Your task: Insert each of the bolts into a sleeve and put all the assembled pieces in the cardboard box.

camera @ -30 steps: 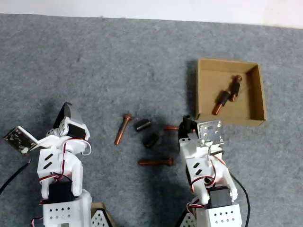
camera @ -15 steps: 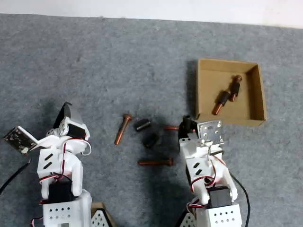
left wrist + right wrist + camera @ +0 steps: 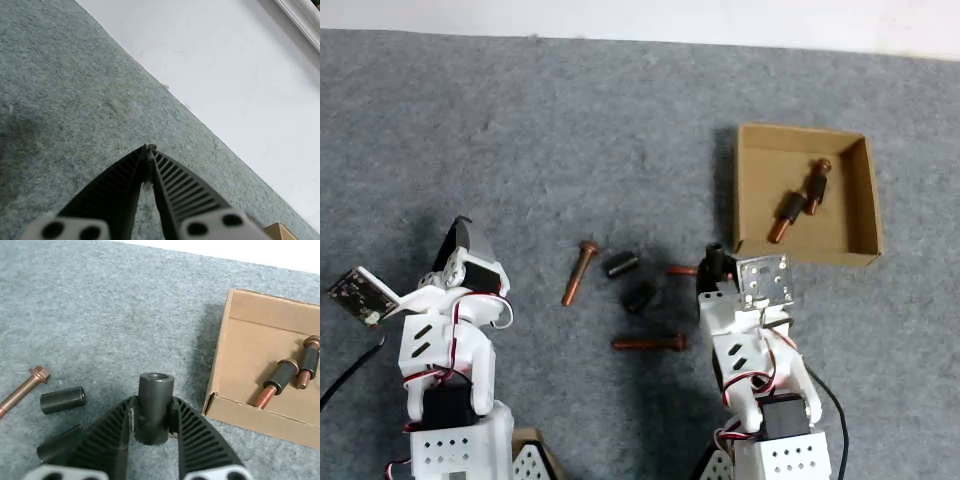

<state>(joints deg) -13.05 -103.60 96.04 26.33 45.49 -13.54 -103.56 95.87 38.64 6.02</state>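
Nothing has moved since a second ago: both arms and all the pieces sit just where they were. One black sleeve (image 3: pixel 156 390) stands upright, pinched between the two fingers of the right pincer (image 3: pixel 154 405). It is held low over the grey surface (image 3: pixel 570 130), near the front left corner of the cardboard box (image 3: pixel 845 215). A copper bolt end (image 3: pixel 680 269) pokes out just beside this pincer, on its left side.

Further left, two more sleeves lie on their sides, close to each other. They are the upper sleeve (image 3: pixel 621 264) and the lower sleeve (image 3: pixel 639 296). A slanted bolt (image 3: pixel 580 271) lies just to the left of the upper sleeve, with its head pointing away from the arms. A flat bolt (image 3: pixel 649 343) lies near the lower sleeve, on the side closer to the arms.

Inside the box there are two done pieces, each a bolt with a black sleeve on it. The near piece (image 3: pixel 787 215) and the far piece (image 3: pixel 816 186) lie close together on the box floor.

The left pincer (image 3: pixel 149 150) is pressed together with nothing in it. It hangs above the surface, well apart from all the bolts and sleeves, off to their left
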